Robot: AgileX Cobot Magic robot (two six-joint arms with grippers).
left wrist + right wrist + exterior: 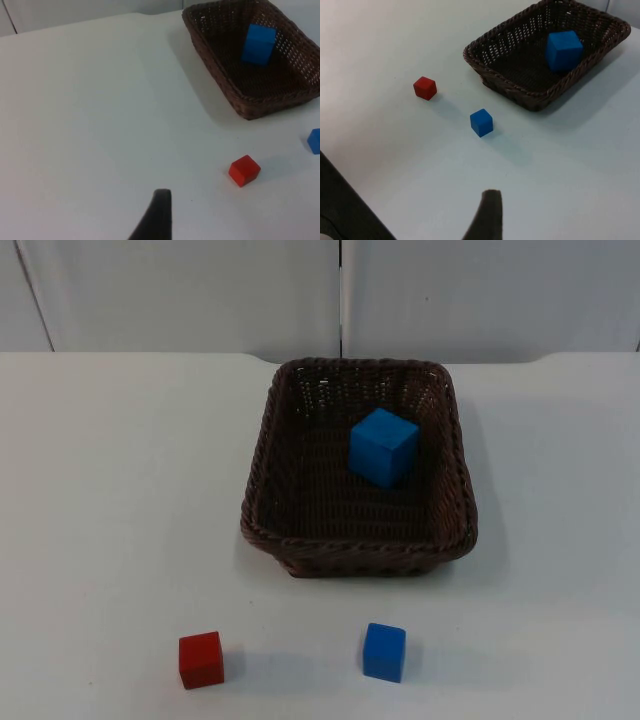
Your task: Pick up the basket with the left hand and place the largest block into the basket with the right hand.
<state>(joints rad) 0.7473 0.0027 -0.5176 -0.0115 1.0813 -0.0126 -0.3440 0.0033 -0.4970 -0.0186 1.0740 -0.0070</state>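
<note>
White desk [110, 500] runs back to a grey partition wall [190, 295] at the far edge. Near the middle of the desk, toward the far side, sits a dark brown woven basket [262, 510], resting flat on the surface with no gripper touching it. Inside it, toward its far right part, lies the large blue block [383, 446], standing on the basket floor and apart from the rim.

On the near side of the desk, outside the basket, lie two smaller cubes: a small red block [201, 659] to the left and a small blue block [384, 652] to the right, well apart from each other and from the basket.

From the left wrist view, the left gripper [156, 215] hangs over bare desk, well apart from the basket [240, 97] and the small red block [244, 170]; whether it is wide or narrow cannot be told. From the right wrist view, the right gripper [487, 215] hangs over bare desk, near the small blue block [481, 122] yet apart from it; its opening cannot be told either.
</note>
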